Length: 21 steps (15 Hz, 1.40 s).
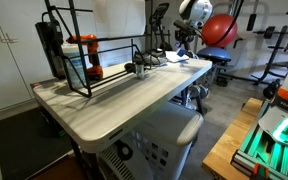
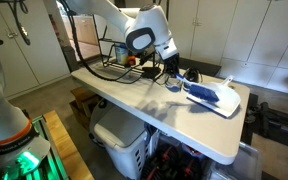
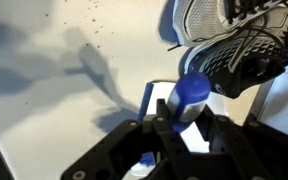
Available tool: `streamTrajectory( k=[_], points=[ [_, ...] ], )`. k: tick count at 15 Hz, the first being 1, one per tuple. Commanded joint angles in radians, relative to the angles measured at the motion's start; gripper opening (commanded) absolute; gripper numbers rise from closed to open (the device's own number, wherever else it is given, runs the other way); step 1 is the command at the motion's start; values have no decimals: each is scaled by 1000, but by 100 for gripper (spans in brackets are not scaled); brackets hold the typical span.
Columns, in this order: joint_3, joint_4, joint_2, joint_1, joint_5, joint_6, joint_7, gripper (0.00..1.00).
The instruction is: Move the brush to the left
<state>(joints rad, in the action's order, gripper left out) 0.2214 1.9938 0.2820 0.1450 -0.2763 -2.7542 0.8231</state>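
The picking part of the task seems to be done, and the moving part is not yet visible. In the wrist view the end effector (image 3: 191, 128) is clenched around the brush (image 3: 191, 93). Its blue body with the pale part sits directly between the two jaws, and a blue handle sticks out to one side. A dark shadow lies on the tabletop (image 3: 54, 90) under it, so I judge that the brush is raised a little, but I cannot tell this for sure.

The brush is close to a black shoe (image 3: 239, 45) with dark laces, which fills the upper corner of the wrist view. In an exterior view the arm reaches down over the middle part of the tabletop, between the black wire rack (image 2: 112, 55) at one end and the pale items at the other end. The brush itself shows there as a small blue thing.

What is left, as I judge it, is the main thing — carrying the brush sideways to the left over the free tabletop, lowering it and letting it go. The path should keep away from the shoe and from the rack.
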Motion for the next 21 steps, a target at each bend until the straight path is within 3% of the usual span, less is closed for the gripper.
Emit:
streamTrajectory(
  k=[1, 6, 9, 10, 11, 13, 17, 20, 21],
  points=[
    [33, 251, -178, -43, 94, -157, -12, 9],
    [86, 505, -337, -65, 378, -389, 74, 9],
    [90, 586, -379, 1, 534, -548, 113, 9],
    [78, 605, -396, 33, 543, -582, 86, 9],
    [64, 632, -415, 27, 378, -617, -77, 9],
    [34, 680, -441, 71, 409, -715, -83, 8],
    [-26, 759, -499, 76, 326, -839, -163, 8],
    [-54, 799, -554, 60, 339, -783, -165, 8],
    [-53, 750, -524, 47, 361, -748, -138, 8]
  ],
)
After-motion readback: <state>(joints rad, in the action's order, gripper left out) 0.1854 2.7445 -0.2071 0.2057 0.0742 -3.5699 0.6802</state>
